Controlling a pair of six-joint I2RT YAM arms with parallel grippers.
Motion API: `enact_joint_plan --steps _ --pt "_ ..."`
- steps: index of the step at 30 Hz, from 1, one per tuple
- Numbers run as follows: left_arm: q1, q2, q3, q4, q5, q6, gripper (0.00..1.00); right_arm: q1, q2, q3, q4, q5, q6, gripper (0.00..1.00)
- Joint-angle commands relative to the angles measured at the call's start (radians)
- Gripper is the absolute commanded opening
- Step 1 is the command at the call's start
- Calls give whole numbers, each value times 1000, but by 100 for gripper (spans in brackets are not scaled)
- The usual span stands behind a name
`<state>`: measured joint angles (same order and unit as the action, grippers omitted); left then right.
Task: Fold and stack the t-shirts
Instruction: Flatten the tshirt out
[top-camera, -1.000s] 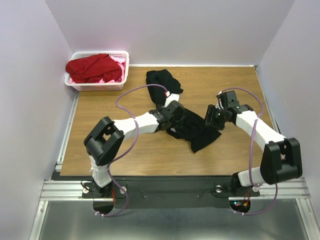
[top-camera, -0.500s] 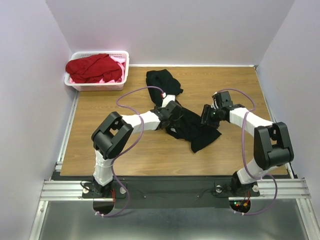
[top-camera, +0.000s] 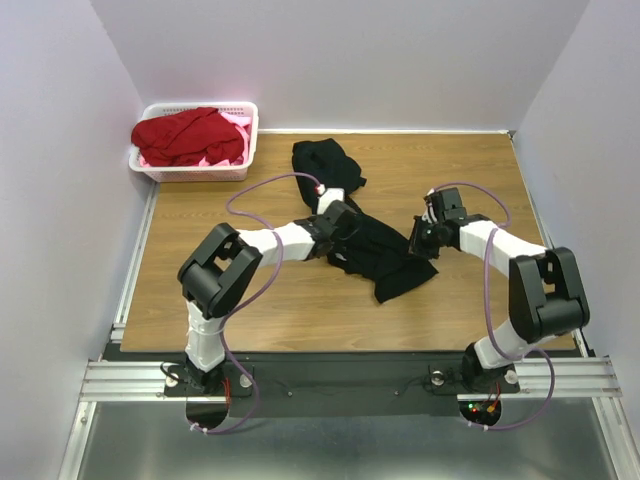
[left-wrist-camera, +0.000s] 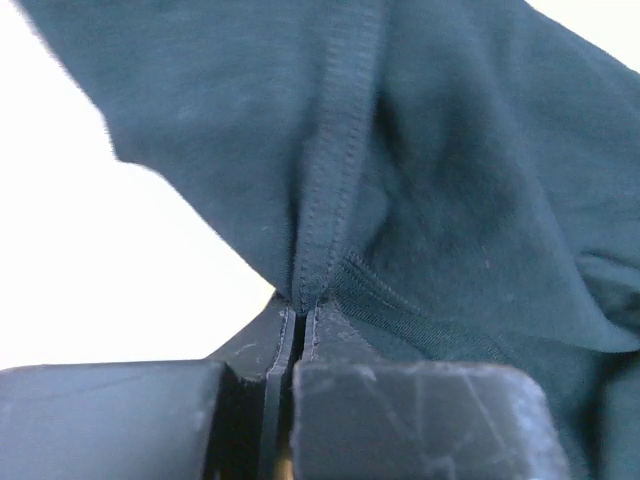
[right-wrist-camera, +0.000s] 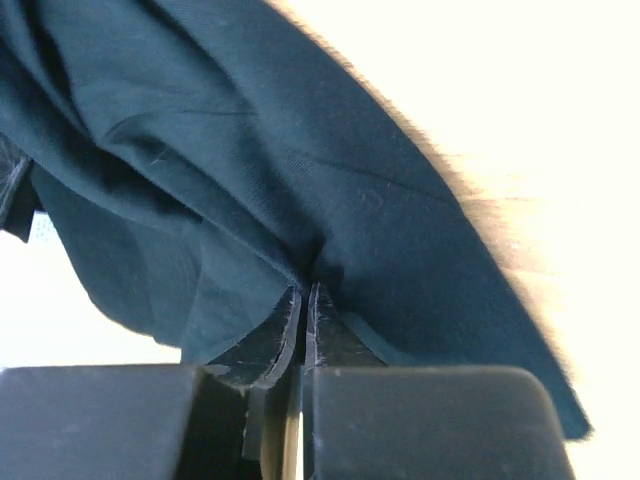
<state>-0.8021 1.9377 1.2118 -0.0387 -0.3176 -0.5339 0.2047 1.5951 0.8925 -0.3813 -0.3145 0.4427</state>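
A black t-shirt (top-camera: 385, 258) lies crumpled across the middle of the table, one end bunched toward the back. My left gripper (top-camera: 341, 226) sits at the shirt's left edge. In the left wrist view its fingers are pressed together on a stitched hem (left-wrist-camera: 322, 200), so the left gripper (left-wrist-camera: 303, 303) is shut on the cloth. My right gripper (top-camera: 421, 240) is at the shirt's right edge. In the right wrist view the right gripper (right-wrist-camera: 304, 290) pinches a fold of the same black cloth (right-wrist-camera: 300, 170). A red t-shirt (top-camera: 190, 135) and some pink cloth (top-camera: 237, 125) fill the basket.
A white slotted basket (top-camera: 251, 140) stands at the back left corner of the wooden table (top-camera: 200, 300). Purple cables loop above both arms. Walls close in the table on the left, back and right.
Both grippers have closed on the black t-shirt's edges. The right gripper shifted slightly right and the shirt's lower part drew in a little.
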Motion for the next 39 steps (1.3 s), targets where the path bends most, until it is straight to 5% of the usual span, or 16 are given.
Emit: enact_joint_plan --steps 1,10,16,23,25,27,29,30,31,34,39 --pt "92 -114 -86 -53 -84 60 0 2 -144 2 18 57 -4 1" --pt "254 -209 -89 -171 -274 510 0 1 -374 14 -229 160 14 1" --pt "305 -146 36 -144 -399 725 0 15 -380 -67 -314 -44 -7 1" --pt "392 78 381 -156 -410 844 1 297 -339 -127 -297 -84 111 1" --pt "391 157 463 -179 -408 853 5 390 -305 -119 -249 -83 143 5" --pt "391 184 548 -211 -396 818 34 462 -250 -66 -235 -77 156 20" --pt "391 162 551 -225 -376 773 53 484 -218 -20 -240 -80 125 35" --pt "391 114 536 -225 -365 722 73 486 -209 30 -248 -63 114 48" --pt "391 81 516 -227 -353 691 80 484 -208 57 -254 -23 102 51" --pt "385 -77 408 -254 -308 562 85 470 -198 189 -283 150 44 63" --pt "293 -353 168 -309 -238 382 85 334 -85 335 -256 308 -42 63"
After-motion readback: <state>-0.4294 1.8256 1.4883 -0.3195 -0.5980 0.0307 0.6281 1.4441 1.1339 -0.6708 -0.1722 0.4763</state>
